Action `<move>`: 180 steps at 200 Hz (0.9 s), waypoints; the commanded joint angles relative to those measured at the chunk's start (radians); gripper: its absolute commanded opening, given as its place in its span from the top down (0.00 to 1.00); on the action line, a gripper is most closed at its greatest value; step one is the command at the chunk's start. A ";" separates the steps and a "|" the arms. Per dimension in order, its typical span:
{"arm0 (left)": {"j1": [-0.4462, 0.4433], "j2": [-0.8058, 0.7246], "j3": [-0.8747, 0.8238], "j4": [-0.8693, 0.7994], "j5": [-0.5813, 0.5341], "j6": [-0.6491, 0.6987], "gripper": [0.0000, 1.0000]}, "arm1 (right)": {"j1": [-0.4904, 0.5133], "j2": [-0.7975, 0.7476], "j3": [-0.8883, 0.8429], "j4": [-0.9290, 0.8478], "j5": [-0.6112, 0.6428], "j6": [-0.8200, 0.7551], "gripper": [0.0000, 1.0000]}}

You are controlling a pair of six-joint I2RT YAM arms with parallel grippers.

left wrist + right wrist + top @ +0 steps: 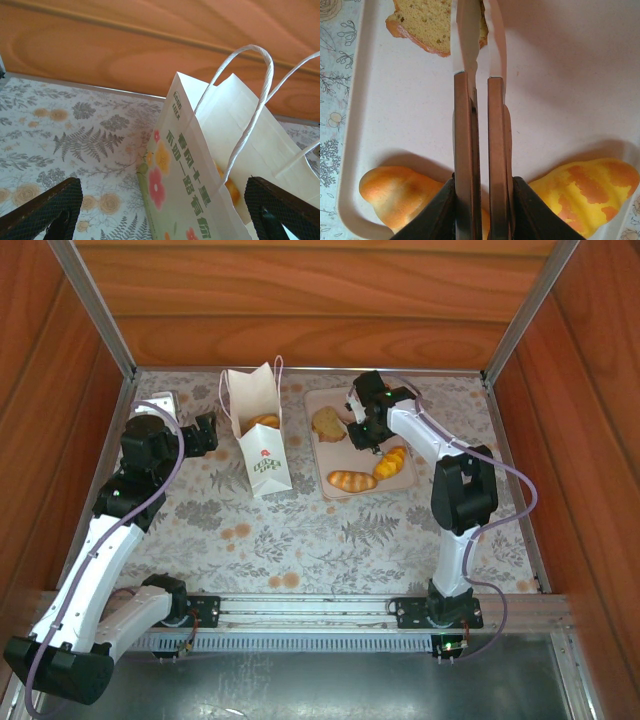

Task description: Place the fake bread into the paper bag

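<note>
right pincer [482,215] squeezed on tongs [472,125], blades nearly touching | bread slice [427,22] right at the tips, lying crosswise | left pincer [162,210] wide open, empty, beside paper bag [200,165]

The paper bag [227,125] bears green Chinese characters [192,200].

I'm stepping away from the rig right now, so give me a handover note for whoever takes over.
Left gripper: open, small white printed paper bag beside it.
Right gripper: shut on thin metal tongs, tips at the brown-crusted bread slice on the flat beige-pink tray.
Done: one golden toy roll lies in the bag.
To do: the slice, an orange-brown roll and a yellow orange-striped roll, all on the tray.
</note>
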 commanded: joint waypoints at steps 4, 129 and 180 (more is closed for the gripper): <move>0.009 -0.012 0.029 -0.016 0.012 -0.006 0.11 | 0.004 -0.045 -0.007 -0.001 -0.006 0.018 0.71; 0.010 0.003 0.064 -0.017 0.051 -0.032 0.11 | 0.004 -0.144 -0.024 -0.040 0.034 0.036 0.81; 0.008 0.012 0.120 -0.042 0.105 -0.064 0.11 | 0.004 -0.240 -0.076 -0.042 0.027 0.076 0.83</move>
